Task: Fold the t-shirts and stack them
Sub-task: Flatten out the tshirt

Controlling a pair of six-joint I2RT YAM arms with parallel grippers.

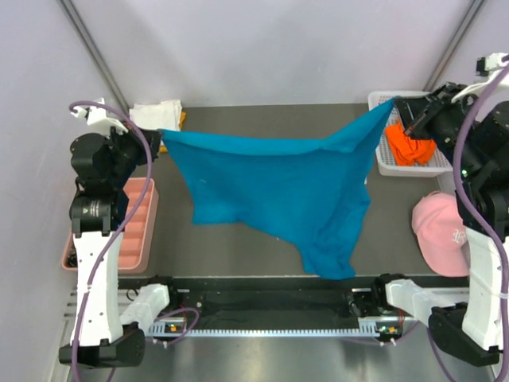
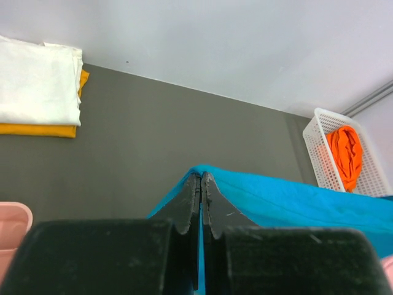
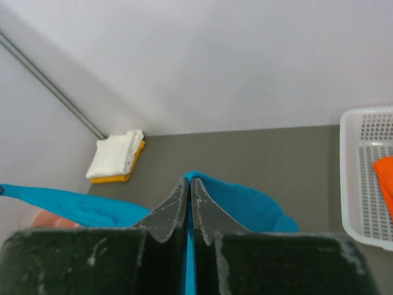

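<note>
a lab cell: white walls around a grey table.

I see both arms reared up and spread wide apart. The left end effector points inward from the left, and the right end effector sits slightly farther back. Each has its jaws pressed together, pinching a corner of the teal-blue t-shirt.

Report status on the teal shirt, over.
Left gripper, right gripper shut on teal shirt. Shirt stretched between them, lower edge sagging. No obstruction seen.
</note>
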